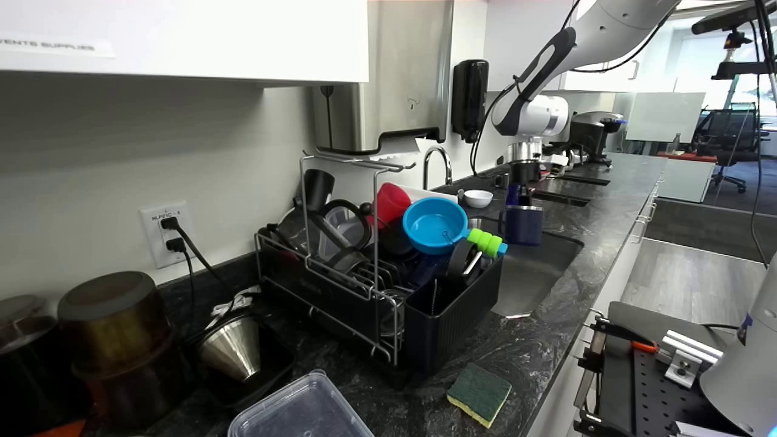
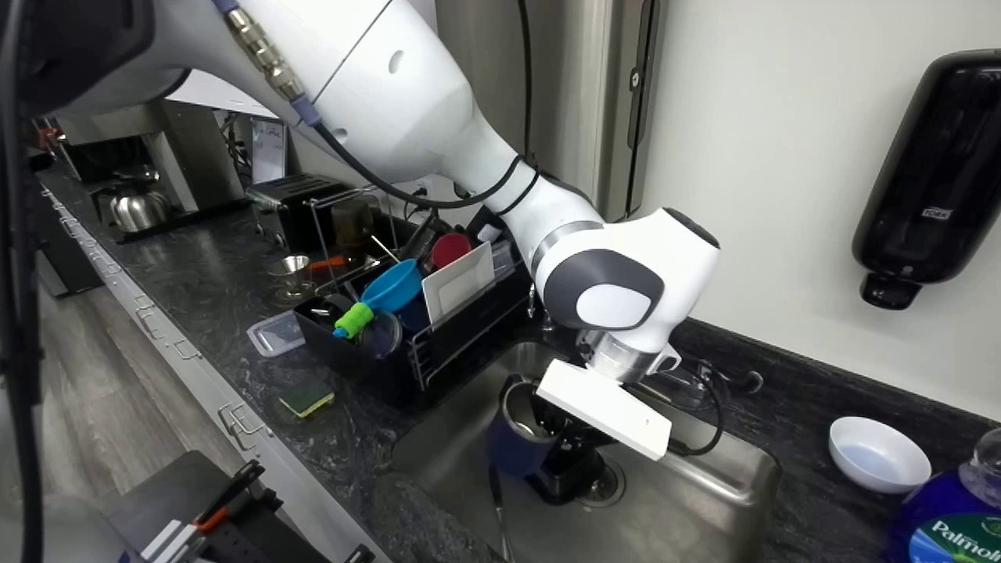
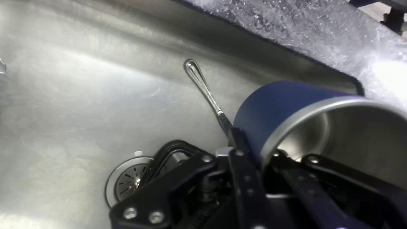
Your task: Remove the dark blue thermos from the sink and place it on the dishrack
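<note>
The dark blue thermos [image 1: 524, 228] hangs mouth up over the sink [image 1: 527, 276], and also shows in an exterior view as a thermos [image 2: 512, 450] with a dark handle. My gripper [image 3: 256, 144] is shut on its wall at the metal rim: one finger lies outside the blue body [image 3: 283, 105], the other inside the mouth. The inner fingertip is partly hidden by the rim. Closer to the foreground, left of the sink, stands the black dishrack [image 1: 346, 318], also seen as a rack [image 2: 469, 324] past the sink's far end.
Crowding the rack are a bright blue bowl [image 1: 434, 227], a red cup [image 1: 388, 201] and a white board [image 2: 460, 283]. A knife [image 3: 203, 83] and a black object [image 2: 565, 478] lie in the sink. The faucet [image 1: 438, 156] rises behind. A sponge [image 1: 479, 391] and a white bowl [image 2: 878, 453] sit on the counter.
</note>
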Tool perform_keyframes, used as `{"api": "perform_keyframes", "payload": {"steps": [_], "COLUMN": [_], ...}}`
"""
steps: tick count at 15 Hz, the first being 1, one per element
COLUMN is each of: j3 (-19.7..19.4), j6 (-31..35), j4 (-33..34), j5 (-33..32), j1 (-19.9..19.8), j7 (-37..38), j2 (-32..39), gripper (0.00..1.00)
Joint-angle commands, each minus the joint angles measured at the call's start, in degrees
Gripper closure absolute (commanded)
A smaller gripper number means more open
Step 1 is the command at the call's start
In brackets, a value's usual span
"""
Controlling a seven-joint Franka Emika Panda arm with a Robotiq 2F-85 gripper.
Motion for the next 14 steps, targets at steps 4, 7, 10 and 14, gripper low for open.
{"api": "perform_keyframes", "payload": {"steps": [4, 7, 10, 14], "j3": [-1.0, -1.1, -1.3, -1.6], "j6": [-9.5, -12.0, -14.4, -16.7], "j4": [1.2, 0.3, -0.3, -1.1], "j5": [4.1, 5.9, 7.5, 9.7], "j1": [0.2, 1.1, 2.3, 3.9], "j7": [-8.9, -10.6, -11.2, -10.8], "j2": [-2.1, -4.1, -5.9, -8.4], "gripper": [0.98, 0.98, 0.98, 0.98]}}
